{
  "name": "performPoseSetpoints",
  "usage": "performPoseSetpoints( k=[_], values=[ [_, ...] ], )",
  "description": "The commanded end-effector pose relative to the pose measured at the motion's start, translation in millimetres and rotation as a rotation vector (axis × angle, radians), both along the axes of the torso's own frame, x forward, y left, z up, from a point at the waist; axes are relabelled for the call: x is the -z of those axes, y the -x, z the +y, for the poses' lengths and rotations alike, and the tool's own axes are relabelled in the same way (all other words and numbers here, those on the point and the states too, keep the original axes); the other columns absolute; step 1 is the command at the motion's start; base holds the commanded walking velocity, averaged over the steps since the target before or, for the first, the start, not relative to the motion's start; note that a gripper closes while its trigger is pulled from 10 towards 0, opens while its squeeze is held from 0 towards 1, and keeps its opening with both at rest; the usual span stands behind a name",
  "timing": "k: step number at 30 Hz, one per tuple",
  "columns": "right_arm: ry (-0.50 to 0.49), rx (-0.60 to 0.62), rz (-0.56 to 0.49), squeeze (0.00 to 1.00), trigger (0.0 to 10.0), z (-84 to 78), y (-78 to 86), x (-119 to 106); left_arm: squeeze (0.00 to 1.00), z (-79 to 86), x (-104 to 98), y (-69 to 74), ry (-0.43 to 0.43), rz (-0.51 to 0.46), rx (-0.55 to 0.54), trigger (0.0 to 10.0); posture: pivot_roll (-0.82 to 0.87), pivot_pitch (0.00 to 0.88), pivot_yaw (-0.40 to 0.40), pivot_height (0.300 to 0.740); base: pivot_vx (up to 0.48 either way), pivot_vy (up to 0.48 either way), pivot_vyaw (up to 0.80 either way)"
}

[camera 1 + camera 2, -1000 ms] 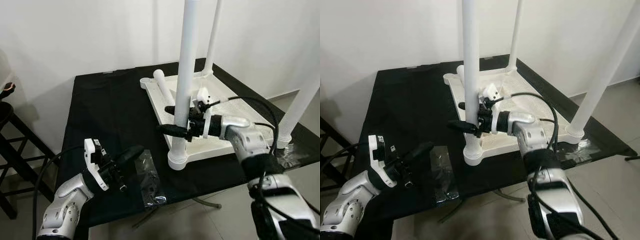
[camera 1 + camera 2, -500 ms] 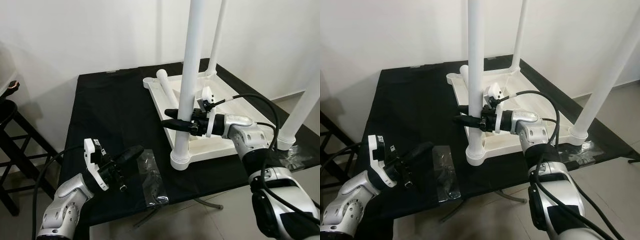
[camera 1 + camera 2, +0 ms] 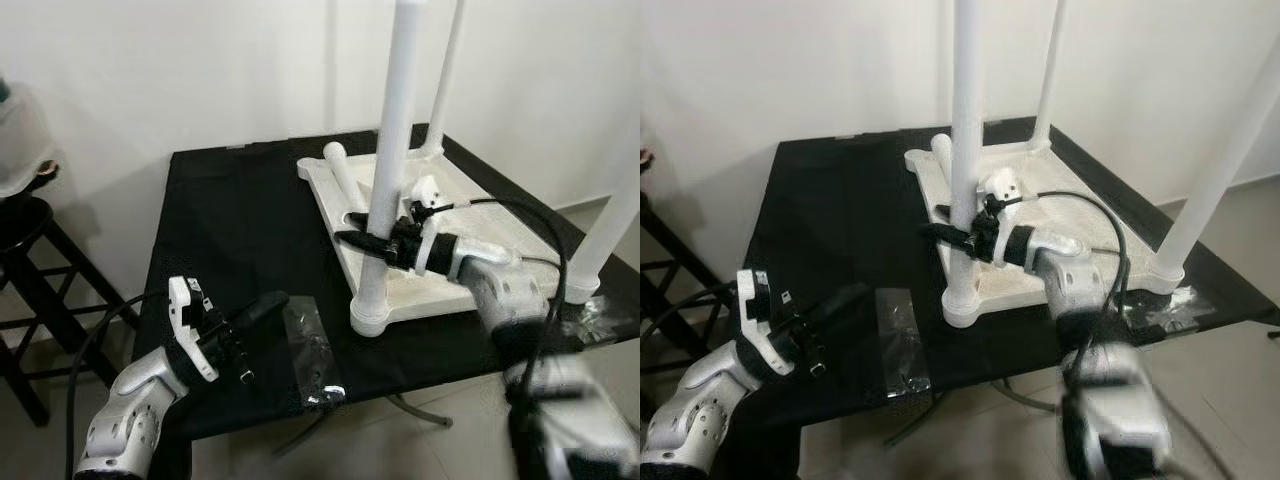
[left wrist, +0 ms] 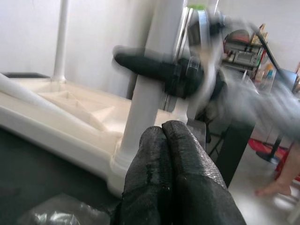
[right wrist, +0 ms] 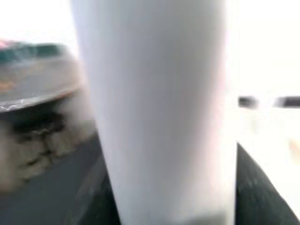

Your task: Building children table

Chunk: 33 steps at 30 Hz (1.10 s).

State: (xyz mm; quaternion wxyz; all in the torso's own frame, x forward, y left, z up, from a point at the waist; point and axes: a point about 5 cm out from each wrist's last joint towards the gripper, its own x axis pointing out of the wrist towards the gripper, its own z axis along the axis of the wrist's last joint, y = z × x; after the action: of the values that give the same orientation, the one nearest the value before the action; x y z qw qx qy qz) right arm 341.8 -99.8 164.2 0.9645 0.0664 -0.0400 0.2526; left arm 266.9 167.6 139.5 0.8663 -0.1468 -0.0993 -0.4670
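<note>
A white children's table lies upside down, its top (image 3: 500, 225) resting on a black table (image 3: 230, 220). Three white legs stand up from it. The near-left leg (image 3: 392, 150) has my right gripper (image 3: 358, 240) shut around it a little above its base; in the right wrist view this leg (image 5: 159, 108) sits close between the fingers. A loose white leg (image 3: 343, 175) lies on the upturned top. My left gripper (image 3: 268, 305) is shut with nothing in it, low over the black table's front left, its fingertips (image 4: 168, 154) pressed together.
A clear plastic bag (image 3: 312, 350) lies on the black table just right of my left gripper. A dark stool (image 3: 25, 230) stands to the left of the table. A white wall is behind. The right forearm and its cable (image 3: 500, 205) cross over the upturned top.
The whole picture has shifted, so the camera moved. My right gripper stays on the near-left leg and its arm is now blurred. The left gripper has not moved.
</note>
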Motion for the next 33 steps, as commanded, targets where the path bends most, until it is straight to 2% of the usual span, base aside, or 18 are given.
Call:
performPoseSetpoints(
  k=[1, 2, 3, 4, 7, 11, 12, 14, 15, 18, 19, 20, 21, 22, 23, 25, 27, 33],
  values=[
    [-0.007, 0.07, 0.133, 0.0, 10.0, 3.2, 10.0, 31.8, 0.0, 1.9, -1.7, -0.9, 0.003, -0.001, 0.003, 10.0, -0.07, 0.001, 0.027, 0.74, 0.0, 0.0, 0.0],
    [0.037, 0.027, 0.059, 0.0, 10.0, 15.4, 12.6, 22.6, 0.0, 2.4, -1.0, -1.4, -0.003, 0.0, 0.004, 10.0, -0.09, 0.0, 0.032, 0.74, 0.0, 0.0, 0.0],
    [0.068, -0.029, 0.082, 0.0, 10.0, 20.5, 10.9, 24.8, 0.0, 2.6, -0.4, -1.8, -0.003, 0.001, 0.004, 10.0, -0.09, 0.0, 0.032, 0.74, 0.0, 0.0, 0.0],
    [0.08, -0.034, 0.118, 0.0, 10.0, 17.4, 5.6, 29.0, 0.0, 1.6, -0.5, -2.1, -0.002, 0.003, 0.01, 10.0, -0.06, 0.0, 0.004, 0.74, 0.0, 0.0, 0.0],
    [0.063, -0.018, 0.166, 0.0, 10.0, 14.8, 0.9, 32.0, 0.0, 1.6, -0.2, -2.8, -0.008, 0.001, 0.009, 10.0, -0.07, 0.0, 0.023, 0.74, 0.0, 0.0, 0.0],
    [0.063, -0.025, 0.162, 0.0, 10.0, 14.8, 3.4, 30.5, 0.0, 2.0, -0.2, -2.7, -0.001, 0.0, -0.005, 10.0, -0.06, 0.0, 0.019, 0.74, 0.0, 0.0, 0.0],
    [0.056, -0.032, 0.158, 0.64, 10.0, 15.3, 6.7, 27.3, 0.0, 1.4, 0.3, -2.3, -0.006, 0.001, 0.001, 10.0, -0.05, 0.0, 0.02, 0.74, 0.0, 0.0, 0.0],
    [0.051, -0.034, 0.154, 0.64, 10.0, 15.8, 9.3, 24.7, 0.0, 0.9, 0.6, -1.9, -0.012, 0.003, 0.007, 10.0, -0.05, 0.0, 0.02, 0.74, 0.0, 0.0, 0.0],
    [0.037, -0.064, 0.148, 1.0, 10.0, 17.4, 11.2, 21.0, 0.0, 0.3, 1.2, -1.7, -0.015, 0.004, 0.011, 10.0, -0.04, 0.0, 0.017, 0.74, 0.0, 0.0, 0.0],
    [0.023, -0.179, 0.118, 1.0, 10.0, 21.5, 14.6, 11.2, 0.0, -0.7, 1.6, -1.4, -0.014, 0.004, 0.01, 10.0, -0.04, 0.0, 0.016, 0.74, 0.0, 0.0, 0.0],
    [0.046, -0.264, 0.089, 1.0, 10.0, 17.8, 11.9, 2.6, 0.0, -1.2, 1.9, -1.4, -0.012, 0.004, 0.008, 10.0, -0.04, 0.0, 0.011, 0.74, 0.0, 0.0, 0.0],
    [0.046, -0.264, 0.089, 1.0, 10.0, 17.8, 11.9, 2.6, 0.0, -1.2, 1.9, -1.4, -0.012, 0.004, 0.008, 10.0, -0.04, 0.0, 0.011, 0.74, 0.0, 0.0, 0.0],
    [0.092, -0.378, 0.043, 0.95, 10.0, 10.2, 8.2, -9.0, 0.0, -1.8, 2.3, -1.4, -0.011, 0.003, 0.006, 10.0, -0.04, 0.0, 0.01, 0.74, 0.0, 0.0, 0.0],
    [0.092, -0.378, 0.043, 0.95, 10.0, 10.2, 8.2, -9.0, 0.0, -1.8, 2.3, -1.4, -0.011, 0.003, 0.006, 10.0, -0.04, 0.0, 0.01, 0.74, 0.0, 0.0, 0.0],
    [0.136, -0.476, 0.016, 0.0, 10.0, 0.1, 2.1, -20.0, 0.0, -2.4, 2.7, -1.5, -0.009, 0.003, 0.007, 10.0, -0.04, 0.0, 0.007, 0.74, 0.0, 0.0, 0.0],
    [0.17, -0.54, 0.0, 0.0, 10.0, -8.0, -2.2, -28.3, 0.0, -2.8, 3.0, -1.6, -0.008, 0.003, 0.007, 10.0, -0.04, 0.0, 0.007, 0.74, 0.0, 0.0, 0.0],
    [0.17, -0.54, 0.0, 0.0, 10.0, -8.0, -2.2, -28.3, 0.0, -2.8, 3.0, -1.6, -0.008, 0.003, 0.007, 10.0, -0.04, 0.0, 0.007, 0.74, 0.0, 0.0, 0.0],
    [0.215, -0.647, -0.019, 0.0, 10.0, -27.1, -23.4, -51.4, 0.0, -4.6, 4.1, -1.2, -0.009, 0.002, 0.007, 10.0, -0.02, 0.0, -0.001, 0.74, 0.0, 0.0, 0.0]
  ],
)
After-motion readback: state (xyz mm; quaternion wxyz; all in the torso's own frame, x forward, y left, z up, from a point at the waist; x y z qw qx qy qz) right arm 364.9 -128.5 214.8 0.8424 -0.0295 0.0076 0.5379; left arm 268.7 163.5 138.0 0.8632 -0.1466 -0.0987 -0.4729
